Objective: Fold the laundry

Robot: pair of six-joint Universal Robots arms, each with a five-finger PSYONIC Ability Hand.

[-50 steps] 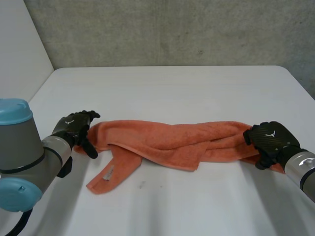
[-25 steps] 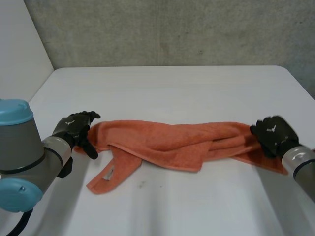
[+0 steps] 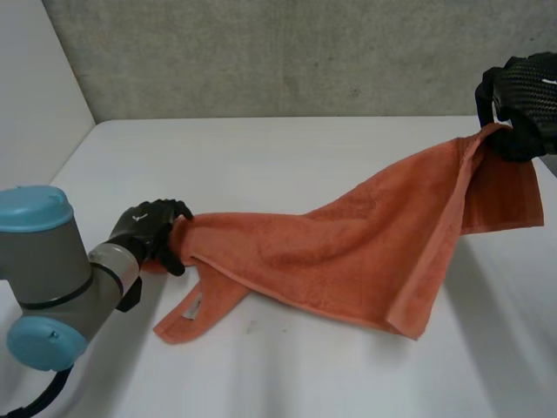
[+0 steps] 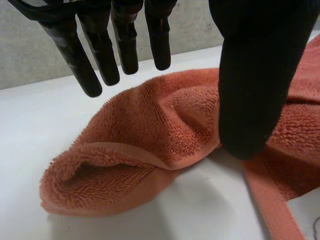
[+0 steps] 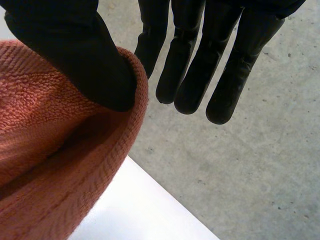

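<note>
Stretching the orange towel (image 3: 348, 252): it spans the table (image 3: 287, 157) from 9 o'clock, lifted toward 2 o'clock. Right hand (image 3: 522, 97): thumb clamps the high hem. Left hand (image 3: 152, 230): fingers straight, apart, thumb merely resting on the end; suggest pinching there before pulling taut.

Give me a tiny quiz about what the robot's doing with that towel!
1. True or false: the whole towel lies flat on the table.
2. Which hand holds one end of it up in the air? A) left hand B) right hand
3. Fill in: the towel's colour is ___.
Key: 1 false, one end is lifted; 2 B; 3 orange.
</note>
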